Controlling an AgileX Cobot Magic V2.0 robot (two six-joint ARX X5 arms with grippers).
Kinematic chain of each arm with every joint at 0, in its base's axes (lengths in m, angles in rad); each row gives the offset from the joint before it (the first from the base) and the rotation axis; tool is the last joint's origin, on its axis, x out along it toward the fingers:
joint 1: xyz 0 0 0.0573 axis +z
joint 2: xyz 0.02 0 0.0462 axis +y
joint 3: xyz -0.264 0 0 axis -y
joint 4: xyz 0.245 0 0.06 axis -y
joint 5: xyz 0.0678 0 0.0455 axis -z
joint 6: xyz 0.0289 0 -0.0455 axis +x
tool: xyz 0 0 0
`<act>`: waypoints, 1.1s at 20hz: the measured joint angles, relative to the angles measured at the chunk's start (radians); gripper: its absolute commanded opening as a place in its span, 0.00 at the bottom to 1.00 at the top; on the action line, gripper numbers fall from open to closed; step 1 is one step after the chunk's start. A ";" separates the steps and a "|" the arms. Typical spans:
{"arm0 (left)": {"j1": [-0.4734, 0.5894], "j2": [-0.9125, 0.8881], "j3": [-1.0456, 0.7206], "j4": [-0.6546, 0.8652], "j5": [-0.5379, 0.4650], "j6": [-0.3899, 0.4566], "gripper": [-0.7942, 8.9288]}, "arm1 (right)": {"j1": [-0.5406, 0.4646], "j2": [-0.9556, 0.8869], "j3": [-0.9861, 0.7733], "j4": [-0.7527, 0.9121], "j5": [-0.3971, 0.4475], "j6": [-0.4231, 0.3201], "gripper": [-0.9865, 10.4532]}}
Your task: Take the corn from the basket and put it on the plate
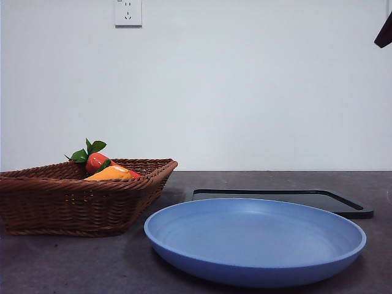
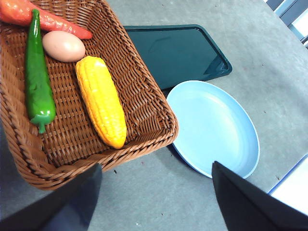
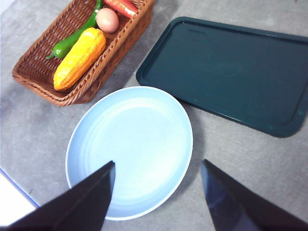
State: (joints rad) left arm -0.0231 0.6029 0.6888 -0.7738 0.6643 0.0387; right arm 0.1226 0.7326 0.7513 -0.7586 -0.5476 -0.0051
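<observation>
The corn (image 2: 101,101) lies lengthwise in the brown wicker basket (image 2: 144,82), between a green pepper and the basket's side wall. My left gripper (image 2: 156,166) hovers open above the table just outside the basket's rim, holding nothing. The light-blue plate (image 3: 130,139) rests on the table beside the basket, and my right gripper (image 3: 159,162) hangs open and empty off to the side of it. The right wrist view also takes in the corn (image 3: 79,57) and the basket (image 3: 36,67). From the front, only the corn's orange-yellow top (image 1: 110,174) peeks over the basket (image 1: 73,202), left of the plate (image 1: 254,245).
A green pepper (image 2: 37,82), a pinkish egg (image 2: 63,46) and a carrot (image 2: 48,19) share the basket. A flat dark tray (image 3: 231,72) lies behind the plate. A black arm tip (image 1: 384,30) shows at the front view's top right corner.
</observation>
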 measured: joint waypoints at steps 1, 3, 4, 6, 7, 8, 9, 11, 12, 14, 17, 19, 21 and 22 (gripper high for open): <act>0.000 0.000 0.000 0.002 0.000 0.000 0.47 | 0.000 0.021 0.001 0.007 0.000 0.014 0.34; 0.000 0.000 0.000 0.009 0.000 -0.001 0.47 | 0.001 0.084 0.004 0.008 0.000 0.041 0.34; 0.000 0.000 0.000 0.009 0.000 -0.001 0.47 | 0.004 0.122 0.004 0.008 0.000 0.051 0.34; 0.000 0.000 0.000 0.009 0.000 -0.003 0.47 | 0.022 0.201 0.004 0.018 0.000 0.063 0.34; 0.000 0.000 0.000 0.009 0.000 -0.004 0.47 | 0.032 0.244 0.004 0.031 0.000 0.065 0.34; 0.000 0.000 0.000 0.011 0.000 -0.004 0.47 | 0.040 0.289 0.004 0.046 0.000 0.066 0.34; 0.000 0.000 0.000 0.014 0.000 -0.004 0.47 | 0.046 0.335 0.004 0.064 0.000 0.066 0.34; 0.000 0.000 0.000 0.015 0.000 -0.004 0.47 | 0.056 0.425 0.004 0.109 0.000 0.067 0.33; 0.000 0.000 0.000 0.015 0.000 -0.004 0.47 | 0.063 0.467 0.004 0.127 0.000 0.071 0.32; 0.000 0.000 0.000 0.015 0.000 -0.004 0.47 | 0.076 0.550 0.004 0.154 0.000 0.074 0.31; 0.000 0.000 0.000 0.015 0.000 -0.004 0.47 | 0.094 0.642 0.004 0.181 0.000 0.075 0.31; 0.000 0.000 0.000 0.015 0.000 -0.004 0.47 | 0.109 0.686 0.004 0.198 0.000 0.075 0.29; -0.001 0.000 0.000 0.015 0.000 -0.004 0.47 | 0.122 0.719 0.004 0.206 -0.001 0.076 0.26; -0.001 0.000 0.000 0.015 0.000 -0.004 0.47 | 0.129 0.732 0.004 0.214 -0.001 0.077 0.25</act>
State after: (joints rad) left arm -0.0238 0.6029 0.6888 -0.7586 0.6643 0.0345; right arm 0.2516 1.4647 0.7551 -0.5442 -0.5484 0.0723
